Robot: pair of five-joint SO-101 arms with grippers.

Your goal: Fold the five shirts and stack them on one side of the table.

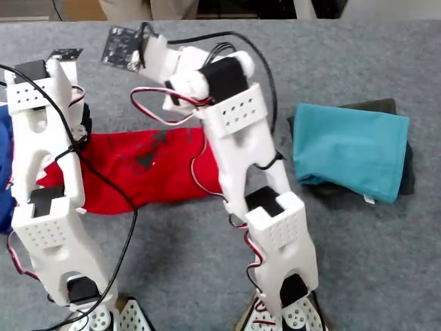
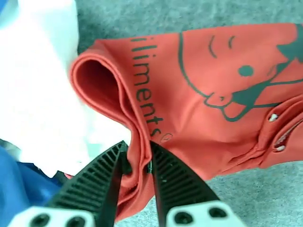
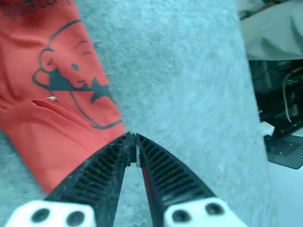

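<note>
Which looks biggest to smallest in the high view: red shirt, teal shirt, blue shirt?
1. red shirt, partly covered.
2. teal shirt, not far behind.
3. blue shirt, just a sliver at the edge.

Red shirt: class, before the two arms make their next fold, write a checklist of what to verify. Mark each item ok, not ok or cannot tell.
1. Left pincer clamped on the red shirt: ok, a bunched fold sits in it.
2. Right pincer holding the shirt's edge: not ok, shut with nothing inside it.
3. Shirt lying flat: not ok, it is rumpled at the left pincer.
4. Stack in place: ok, the teal shirt lies folded on a dark shirt.
5. White cloth free of the left pincer: cannot tell.
</note>
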